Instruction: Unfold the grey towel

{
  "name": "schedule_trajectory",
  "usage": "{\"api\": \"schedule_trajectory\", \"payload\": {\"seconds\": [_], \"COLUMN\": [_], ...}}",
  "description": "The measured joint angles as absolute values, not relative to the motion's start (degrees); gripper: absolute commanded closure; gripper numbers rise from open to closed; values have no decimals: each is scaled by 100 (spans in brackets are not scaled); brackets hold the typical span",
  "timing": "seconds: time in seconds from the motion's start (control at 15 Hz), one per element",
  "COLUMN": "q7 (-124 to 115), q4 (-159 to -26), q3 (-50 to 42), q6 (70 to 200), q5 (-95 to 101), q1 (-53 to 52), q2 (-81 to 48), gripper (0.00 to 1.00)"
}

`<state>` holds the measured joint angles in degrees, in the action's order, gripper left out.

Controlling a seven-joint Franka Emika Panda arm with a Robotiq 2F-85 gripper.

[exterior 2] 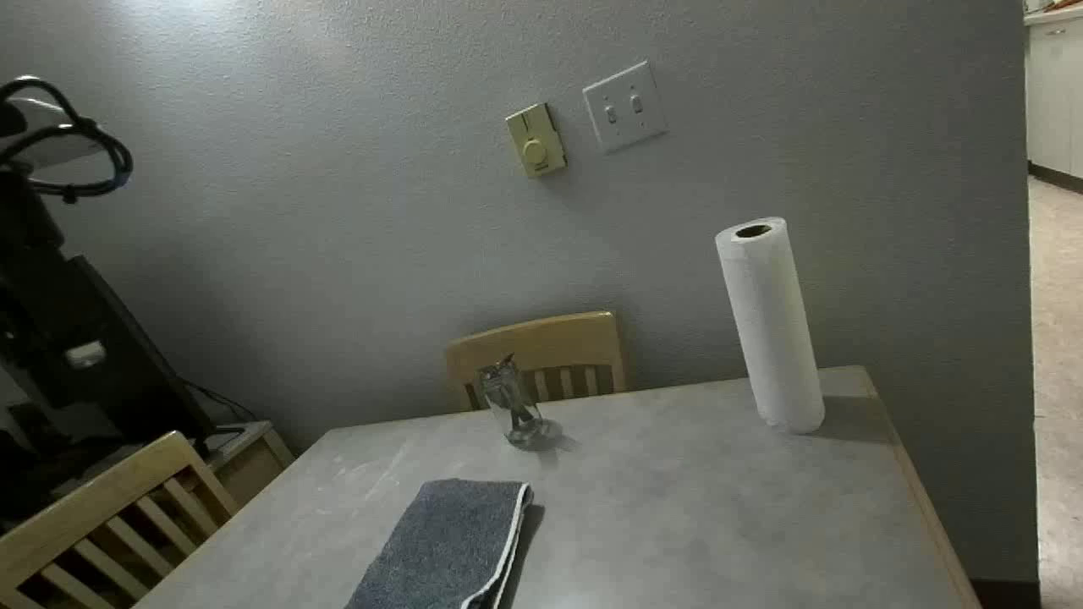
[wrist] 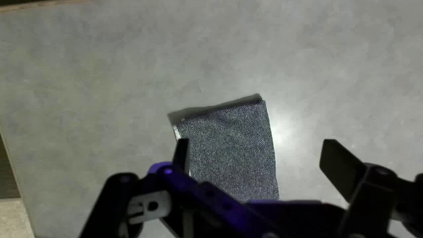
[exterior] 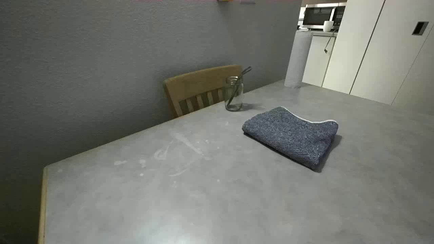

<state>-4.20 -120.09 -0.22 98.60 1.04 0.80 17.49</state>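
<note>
Folded towel (exterior: 291, 137) on the table (exterior: 142, 203); gripper (wrist: 255, 142) overhead, jaws spread wide, its height above the towel hard to judge.

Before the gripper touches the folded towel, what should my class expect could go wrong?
The open gripper might pinch several layers of the folded grey towel and lift it whole. In both exterior views a glass jar stands close to the towel, so a wide pull could tip the jar.
</note>
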Motion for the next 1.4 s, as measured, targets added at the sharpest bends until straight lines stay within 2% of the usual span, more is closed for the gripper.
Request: {"api": "schedule_trajectory", "payload": {"seconds": [0.87,1.4], "q7": [-310,1308], "q4": [-12009,-11989], "q3": [-85,-1328], "q6": [9857,9339], "q5": [-143,-2114], "q1": [78,214], "q2": [1753,1753], "gripper": [0,0]}}
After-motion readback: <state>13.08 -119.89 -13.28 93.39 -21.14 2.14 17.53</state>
